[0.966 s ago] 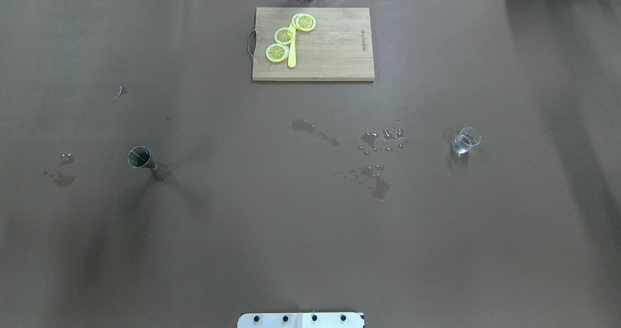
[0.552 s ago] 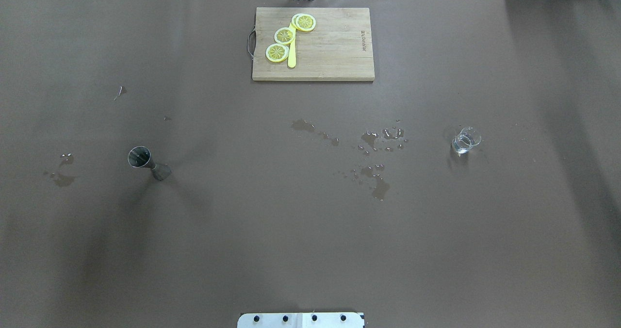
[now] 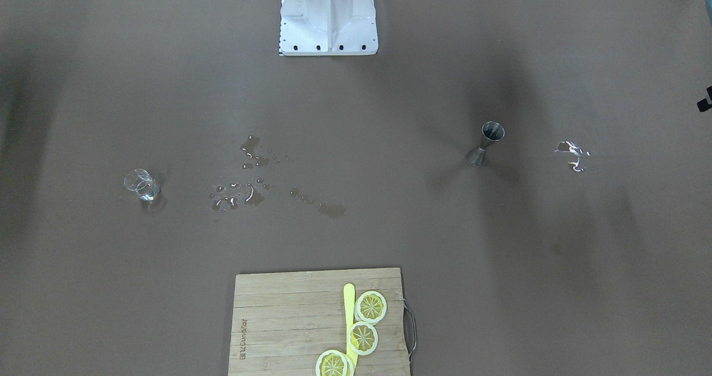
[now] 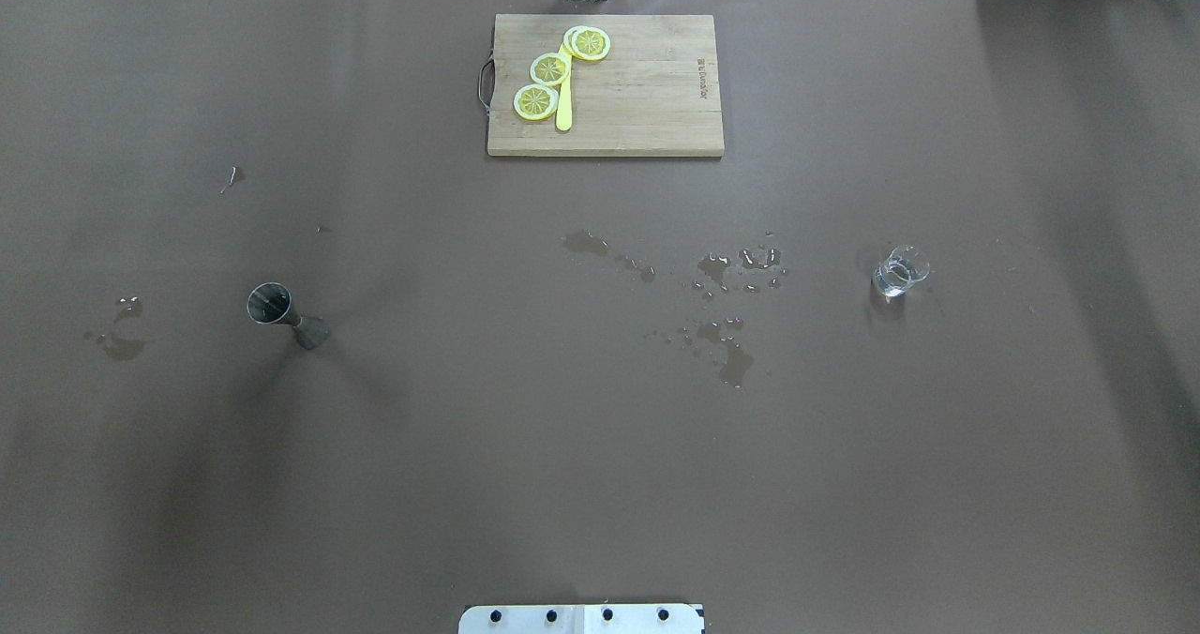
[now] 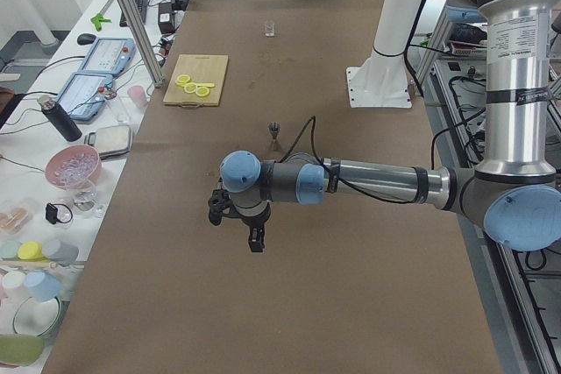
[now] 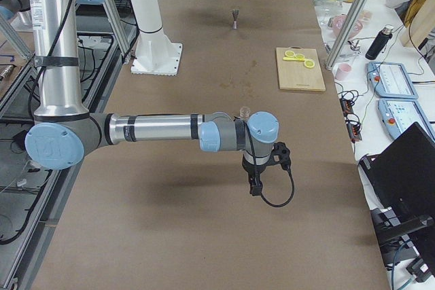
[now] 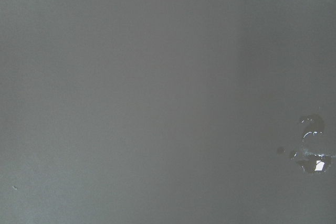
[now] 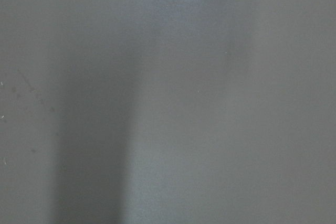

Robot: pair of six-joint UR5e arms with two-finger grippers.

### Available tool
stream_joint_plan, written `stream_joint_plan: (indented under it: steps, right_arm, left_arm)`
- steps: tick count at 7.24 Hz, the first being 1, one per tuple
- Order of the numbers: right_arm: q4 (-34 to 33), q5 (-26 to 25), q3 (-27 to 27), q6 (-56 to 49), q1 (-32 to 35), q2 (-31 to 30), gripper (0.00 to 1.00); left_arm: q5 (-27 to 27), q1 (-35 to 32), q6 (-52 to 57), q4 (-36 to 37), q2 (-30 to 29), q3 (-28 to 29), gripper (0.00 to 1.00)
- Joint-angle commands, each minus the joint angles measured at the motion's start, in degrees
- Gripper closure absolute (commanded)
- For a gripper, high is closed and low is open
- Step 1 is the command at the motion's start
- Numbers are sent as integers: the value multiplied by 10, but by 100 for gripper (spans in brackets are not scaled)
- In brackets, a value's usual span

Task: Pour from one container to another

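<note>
Tumbler [image 4: 900, 272] holding clear liquid, jigger [image 4: 281, 313] upright, left hand [image 5: 237, 221], right hand [image 6: 262, 171], openness cannot be told

Counting on the tbl: 1 glass tumbler [image 4: 900, 271], 1 steel jigger [image 4: 281, 313], 1 wooden cutting board [image 4: 647, 99]. The board is carrying 4 lemon slices [image 4: 549, 68] + 1 yellow strip [image 4: 563, 113]. 2 arms are reaching over the tbl, left arm [image 5: 377, 183] & right arm [image 6: 156, 129], ea. w/ 1 gripper: left gripper [image 5: 235, 221], right gripper [image 6: 266, 168]. 1 white base [image 3: 328, 14] is standing at the robot's edge. Water: 1 puddle [image 4: 120, 345] is lying on the jigger's side, plus a mid-tbl scatter [image 4: 736, 364], drops too many & small to count. The side bench is holding 2 blue tablets [image 5: 83, 94] & 1 dark bottle [image 5: 57, 118].
</note>
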Motion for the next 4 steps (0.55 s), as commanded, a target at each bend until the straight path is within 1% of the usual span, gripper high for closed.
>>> stream_joint_plan:
  steps: [1, 4]
  right_arm:
    - [0, 6, 7, 1, 0, 2, 0]
    - [0, 8, 19, 1, -1, 2, 0]
  left_arm:
    - [-1, 0, 0, 0, 0, 1, 1]
    - [-1, 0, 0, 0, 0, 2, 1]
